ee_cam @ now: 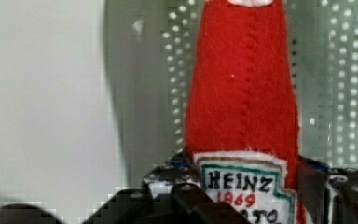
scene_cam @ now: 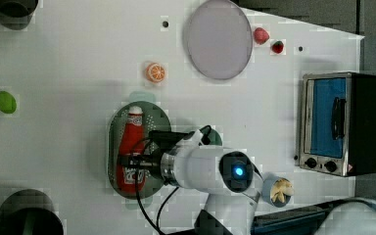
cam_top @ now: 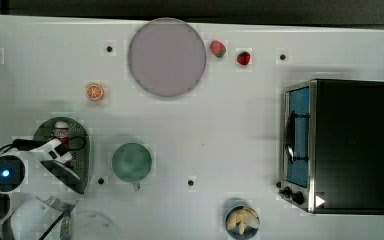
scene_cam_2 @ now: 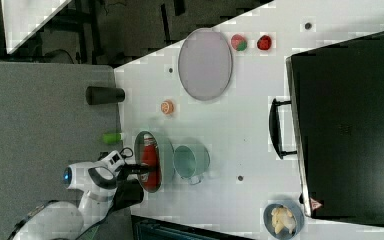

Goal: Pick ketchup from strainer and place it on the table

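The ketchup (scene_cam: 133, 139), a red felt bottle with a white cap and a white lettered label, lies lengthwise in the pale green strainer (scene_cam: 111, 147) on the white table (cam_top: 230, 125). My gripper (scene_cam: 129, 164) reaches into the strainer and closes across the bottle's label end. In the wrist view the ketchup (ee_cam: 242, 93) stands between my fingers (ee_cam: 165, 179), which press on both sides of the label, with the strainer's perforated bottom (ee_cam: 335, 70) behind it. The top view shows the bottle's cap end (cam_top: 61, 131) beyond my arm. The bottle still rests inside the strainer.
A teal cup (cam_top: 131, 161) stands just beside the strainer. Farther off are an orange slice (cam_top: 95, 92), a grey-lilac plate (cam_top: 166, 56), two red fruits (cam_top: 243, 58), a toaster oven (cam_top: 340, 145) and a bowl of pale pieces (cam_top: 241, 220). A green fruit (scene_cam: 5, 102) lies by the left view's left edge.
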`<state>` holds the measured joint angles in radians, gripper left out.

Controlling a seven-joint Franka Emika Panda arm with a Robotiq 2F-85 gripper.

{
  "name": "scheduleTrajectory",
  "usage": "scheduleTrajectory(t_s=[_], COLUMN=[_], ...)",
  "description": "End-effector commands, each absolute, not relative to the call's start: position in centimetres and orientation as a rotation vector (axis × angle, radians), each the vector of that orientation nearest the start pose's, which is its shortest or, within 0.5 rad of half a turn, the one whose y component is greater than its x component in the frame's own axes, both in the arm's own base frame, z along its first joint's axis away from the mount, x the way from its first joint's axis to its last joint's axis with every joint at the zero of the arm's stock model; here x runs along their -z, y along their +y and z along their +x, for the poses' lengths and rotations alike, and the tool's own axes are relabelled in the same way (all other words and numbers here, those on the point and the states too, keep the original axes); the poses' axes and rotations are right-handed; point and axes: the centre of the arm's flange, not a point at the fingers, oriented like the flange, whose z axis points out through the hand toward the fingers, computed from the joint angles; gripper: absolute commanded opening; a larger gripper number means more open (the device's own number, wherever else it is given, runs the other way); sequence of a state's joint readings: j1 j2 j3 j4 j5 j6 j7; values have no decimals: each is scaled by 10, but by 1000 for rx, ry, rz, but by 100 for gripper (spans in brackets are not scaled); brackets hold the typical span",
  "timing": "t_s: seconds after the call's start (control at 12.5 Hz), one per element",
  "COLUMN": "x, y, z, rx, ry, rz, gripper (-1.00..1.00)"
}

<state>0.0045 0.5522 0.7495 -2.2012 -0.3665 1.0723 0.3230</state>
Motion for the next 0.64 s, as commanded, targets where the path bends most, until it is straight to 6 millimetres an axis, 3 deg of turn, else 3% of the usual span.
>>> scheduleTrajectory(t_s=[0.08,0.4,0.64], x=[-290,-363,-405], y=[405,390,357], z=[411,429,456], rx=[18,-12,-113], ry=[310,440,362], rz=[-2895,-2908,-2954], gripper=[21,21,21])
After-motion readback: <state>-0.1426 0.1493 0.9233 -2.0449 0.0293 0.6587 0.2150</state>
